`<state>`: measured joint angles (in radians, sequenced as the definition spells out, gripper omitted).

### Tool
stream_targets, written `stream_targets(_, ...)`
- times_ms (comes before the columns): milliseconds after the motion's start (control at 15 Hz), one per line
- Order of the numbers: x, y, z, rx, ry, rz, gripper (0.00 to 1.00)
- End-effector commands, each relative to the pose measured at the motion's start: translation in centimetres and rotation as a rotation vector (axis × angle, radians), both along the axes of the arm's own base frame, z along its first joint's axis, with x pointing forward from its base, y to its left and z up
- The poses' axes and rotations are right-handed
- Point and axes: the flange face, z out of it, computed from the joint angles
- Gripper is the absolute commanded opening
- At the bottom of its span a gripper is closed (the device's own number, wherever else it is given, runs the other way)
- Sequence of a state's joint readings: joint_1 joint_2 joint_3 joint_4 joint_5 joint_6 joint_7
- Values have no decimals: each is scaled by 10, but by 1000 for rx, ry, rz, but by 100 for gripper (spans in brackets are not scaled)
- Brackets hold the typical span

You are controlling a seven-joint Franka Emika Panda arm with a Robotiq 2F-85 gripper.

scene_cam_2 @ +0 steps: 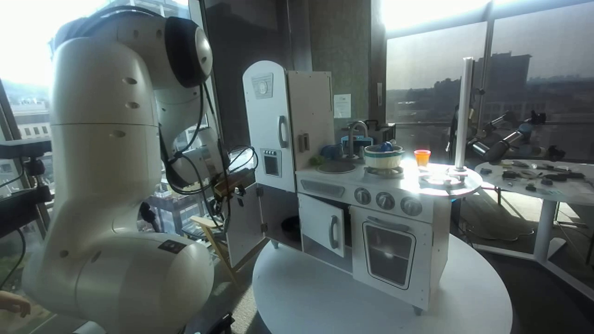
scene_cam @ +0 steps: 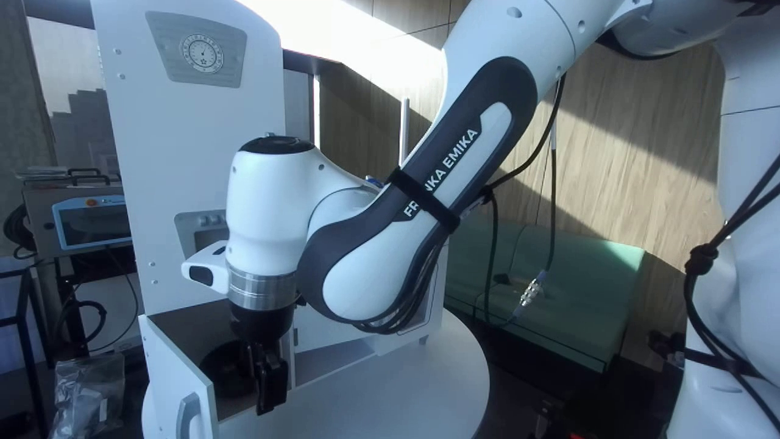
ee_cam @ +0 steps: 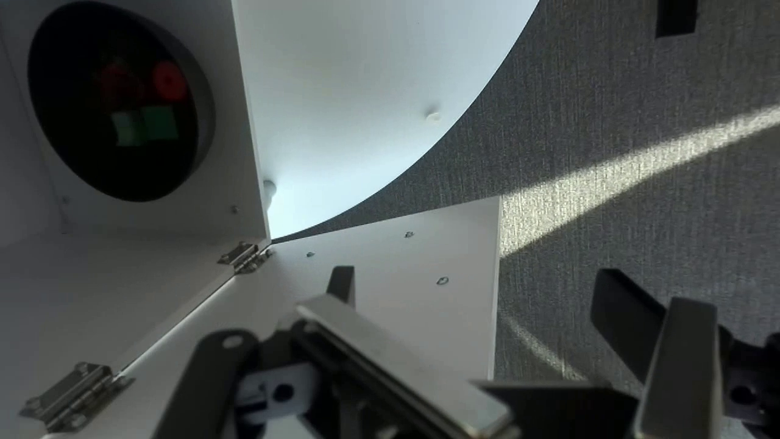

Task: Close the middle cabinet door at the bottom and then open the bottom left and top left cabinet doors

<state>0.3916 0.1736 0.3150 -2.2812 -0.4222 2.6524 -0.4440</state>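
Sweeping your empty, wide-spread claw sideways beside the open bottom left door could snag it and strain its hinges.

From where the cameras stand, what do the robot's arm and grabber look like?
The arm is white and rounded, with a dark panel lettered FRANKA EMIKA, a black strap and black cables. The gripper is mostly black, with flat grey finger pads.

The arm is partly hiding the oven in an exterior view; the wrist view is cropping the gripper and blurring things in the pan.
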Motion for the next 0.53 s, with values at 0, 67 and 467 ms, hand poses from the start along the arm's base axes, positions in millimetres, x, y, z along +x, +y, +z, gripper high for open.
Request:
stream_targets(0,-20,-16,37,-37,-99,12,100)
stream_targets(67,-17,-25,51,-35,-151,-13,100)
stream_targets(467,14,-89,142,93,-330,-245,100)
